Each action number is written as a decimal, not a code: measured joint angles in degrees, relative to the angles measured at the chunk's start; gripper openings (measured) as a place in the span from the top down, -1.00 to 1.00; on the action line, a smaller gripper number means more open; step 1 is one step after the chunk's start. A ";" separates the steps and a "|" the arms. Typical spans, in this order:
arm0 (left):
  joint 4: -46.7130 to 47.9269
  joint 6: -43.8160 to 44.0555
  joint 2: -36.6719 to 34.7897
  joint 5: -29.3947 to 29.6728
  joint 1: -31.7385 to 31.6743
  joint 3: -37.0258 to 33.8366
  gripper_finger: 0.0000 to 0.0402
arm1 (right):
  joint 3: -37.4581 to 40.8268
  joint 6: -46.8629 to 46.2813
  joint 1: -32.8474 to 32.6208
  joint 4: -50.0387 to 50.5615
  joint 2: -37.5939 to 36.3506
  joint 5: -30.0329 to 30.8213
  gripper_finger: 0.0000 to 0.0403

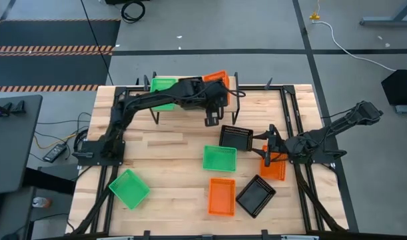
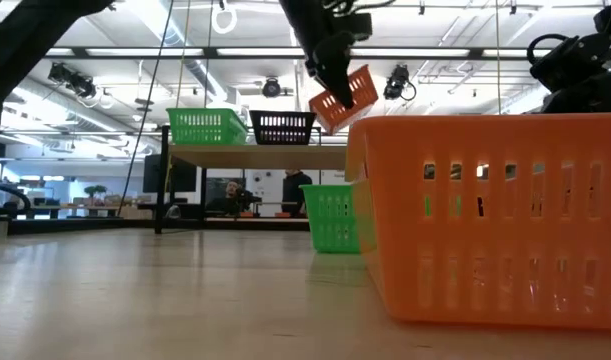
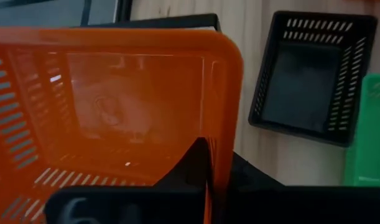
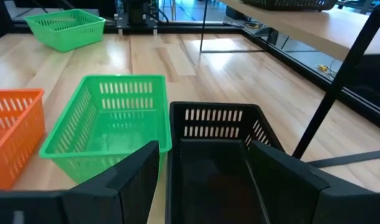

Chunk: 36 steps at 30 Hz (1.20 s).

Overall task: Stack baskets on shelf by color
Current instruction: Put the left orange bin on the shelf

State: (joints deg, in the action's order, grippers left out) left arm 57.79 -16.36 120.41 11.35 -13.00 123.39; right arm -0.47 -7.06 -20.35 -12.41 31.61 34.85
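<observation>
High view, top centre: left gripper (image 1: 213, 117) fingers pinch orange basket (image 1: 216, 81) rim, tilted, over shelf (image 2: 255, 153).
Right gripper (image 1: 266, 141): fingers spread, facing black basket (image 1: 236, 137).

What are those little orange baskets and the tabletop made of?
The orange basket looks like moulded plastic: glossy, slightly translucent, with punched slots. The tabletop looks like pale, smooth jointed wood strips with visible grain.

I find no legible text, label, brand or number in any view. The baskets, the one orange (image 2: 495, 215) close to the low camera included, carry plain mesh walls with no print. At the bottom of my left wrist view, pale marks on the dark gripper body (image 3: 84, 211) are too blurred to read.
</observation>
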 joint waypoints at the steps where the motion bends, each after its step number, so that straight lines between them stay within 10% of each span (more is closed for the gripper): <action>1: -0.07 -0.03 0.41 0.01 -0.01 0.00 0.95 | 0.00 -0.44 0.03 -0.01 0.14 -0.07 -0.27; 36: -5.96 1.57 2.46 1.51 -0.01 -0.04 0.52 | 0.00 -1.78 -0.12 0.95 0.38 -1.94 -0.27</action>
State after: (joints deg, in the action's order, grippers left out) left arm 51.83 -14.79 122.87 12.86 -13.02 123.35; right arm -0.47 -8.84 -20.47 -11.46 31.99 32.91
